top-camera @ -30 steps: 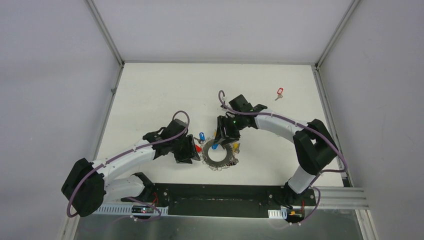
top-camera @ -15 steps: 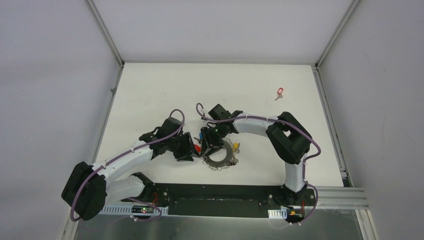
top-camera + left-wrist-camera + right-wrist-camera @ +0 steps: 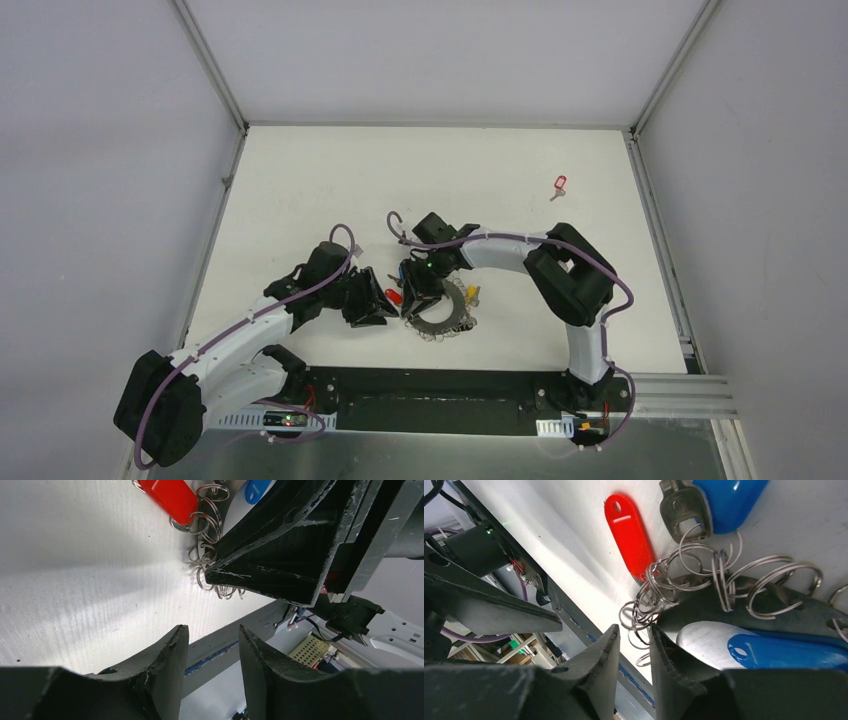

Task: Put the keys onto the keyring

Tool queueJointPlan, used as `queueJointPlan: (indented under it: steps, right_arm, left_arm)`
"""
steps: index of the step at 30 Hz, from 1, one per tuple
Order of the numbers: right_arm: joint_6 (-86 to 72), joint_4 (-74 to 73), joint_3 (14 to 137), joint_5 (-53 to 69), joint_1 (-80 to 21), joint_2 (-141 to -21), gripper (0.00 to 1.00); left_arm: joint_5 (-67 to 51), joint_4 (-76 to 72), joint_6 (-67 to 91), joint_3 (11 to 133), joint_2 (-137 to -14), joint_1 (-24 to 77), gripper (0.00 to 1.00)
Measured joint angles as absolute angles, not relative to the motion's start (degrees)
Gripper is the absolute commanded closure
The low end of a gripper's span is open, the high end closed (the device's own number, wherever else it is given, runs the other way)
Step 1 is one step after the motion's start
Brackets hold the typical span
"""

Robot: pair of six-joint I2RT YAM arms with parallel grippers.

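White table (image 3: pixel 320 180), keyring (image 3: pixel 448 320), lone red key (image 3: pixel 559 184)

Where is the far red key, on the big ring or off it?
Off. The red key lies alone, far from the big ring.

White matte bench (image 3: pixel 300 180). Grey panels (image 3: pixel 420 60) stood at its far, left and right edges. Black plate (image 3: pixel 440 400) lay along the near edge, with a slotted aluminium rail (image 3: pixel 680 395) at the near-right corner.
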State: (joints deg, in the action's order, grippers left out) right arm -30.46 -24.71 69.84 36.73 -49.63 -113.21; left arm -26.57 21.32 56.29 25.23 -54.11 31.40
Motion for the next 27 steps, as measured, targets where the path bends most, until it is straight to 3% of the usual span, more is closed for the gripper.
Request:
queueJointPlan:
  steps: [7, 27]
  right_arm:
    - [-30.0, -24.7, 69.8, 36.9, -50.6, -113.2, 0.82]
    - [-26.5, -27.5, 69.5, 33.4, -50.8, -110.6, 0.66]
  left_arm:
    - [-27.4, 20.9, 56.3, 25.2, -54.4, 31.4, 0.57]
    - [-28.1, 20.9, 56.2, 25.2, -54.7, 31.4, 0.57]
